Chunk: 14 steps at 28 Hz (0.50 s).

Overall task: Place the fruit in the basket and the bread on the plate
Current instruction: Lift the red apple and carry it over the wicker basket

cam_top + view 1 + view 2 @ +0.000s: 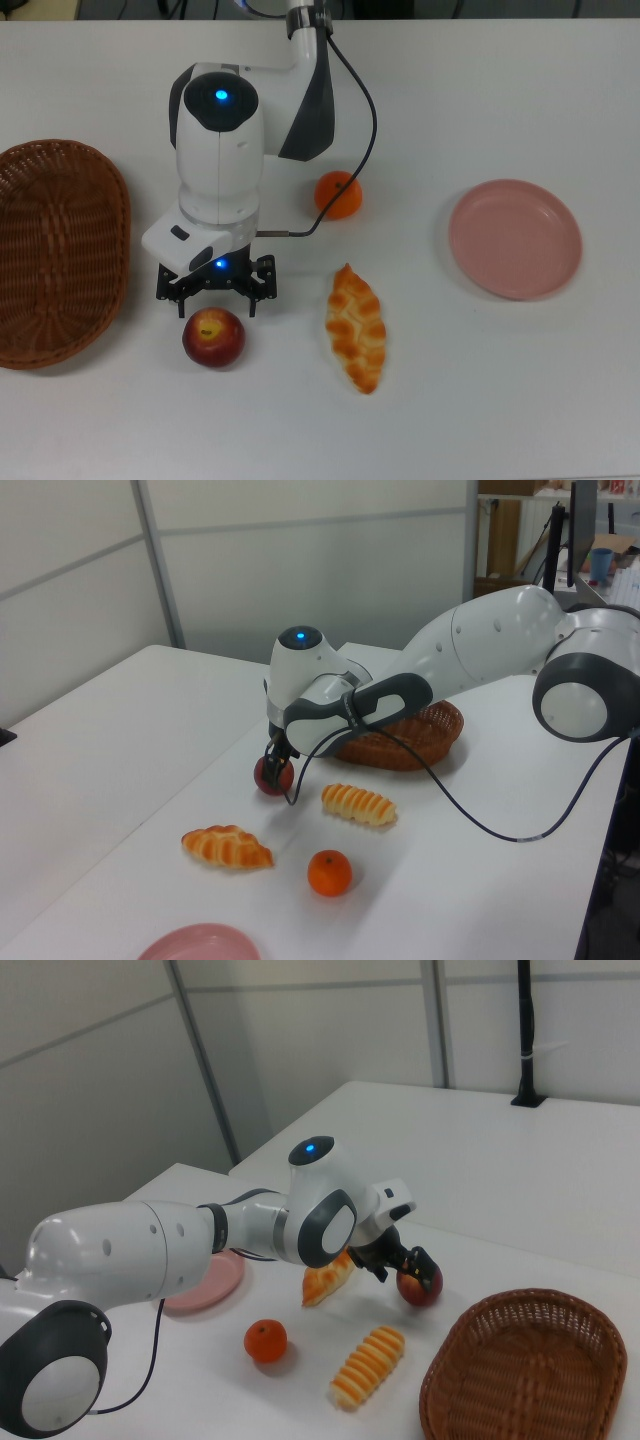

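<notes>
My gripper (216, 298) is open and points down just over the red apple (213, 337), its fingers spread wider than the fruit. In the left view the fingertips reach the apple (272, 777). The orange mandarin (338, 195) lies behind the arm's cable. A braided pastry (356, 328) sits right of the apple in the top view. The arm hides the striped roll (358, 804) in the top view; it shows in the left view and the right view. The wicker basket (112, 195) is at the top view's left and the pink plate (515, 238) at its right.
A black cable (365, 130) trails from the arm across the table past the mandarin. The arm's white body (220, 150) hangs over the table between basket and mandarin. A wall panel stands behind the table in the left view.
</notes>
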Available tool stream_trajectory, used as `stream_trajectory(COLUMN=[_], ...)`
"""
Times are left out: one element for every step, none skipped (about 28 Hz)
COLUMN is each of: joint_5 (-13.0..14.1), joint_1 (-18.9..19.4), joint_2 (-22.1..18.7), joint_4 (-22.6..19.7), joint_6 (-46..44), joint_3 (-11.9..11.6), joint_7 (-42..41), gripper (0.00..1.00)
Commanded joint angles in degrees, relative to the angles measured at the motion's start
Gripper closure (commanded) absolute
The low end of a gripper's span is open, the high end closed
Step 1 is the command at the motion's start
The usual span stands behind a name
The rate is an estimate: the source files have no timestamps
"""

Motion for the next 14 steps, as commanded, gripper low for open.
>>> stream_trajectory(joint_5=[-2.1,-2.1,-2.1,-2.1,-2.1,-2.1,-2.1,-2.1,-2.1,-2.1,-2.2,-2.2,-2.2,-2.2], joint_1=[0.3,0.3,0.3,0.2,0.2,0.1,0.1,0.1,0.1,0.2,0.2,0.3,0.4,0.4], joint_2=[2.0,2.3,2.6,2.7,2.7,2.9,3.0,3.0,3.0,3.0,3.4,3.5,3.8,3.9], joint_4=[0.8,0.8,0.8,0.8,0.8,0.8,0.8,0.8,0.8,0.8,0.8,0.8,0.8,0.9], joint_6=[4.0,4.5,5.0,5.3,5.7,7.2,8.5,9.6,10.7,11.5,12.6,13.1,13.5,13.8], joint_3=[-0.6,-0.6,-0.6,-0.6,-0.6,-0.6,-0.6,-0.6,-0.6,-0.6,-0.6,-0.7,-0.7,-0.7], joint_7=[1.6,1.6,1.6,1.6,1.5,1.5,1.5,1.6,1.6,1.6,1.6,1.6,1.6,1.6], gripper=[0.00,0.00,0.00,0.00,0.00,0.00,0.00,0.00,0.00,0.00,0.00,0.00,0.00,0.03])
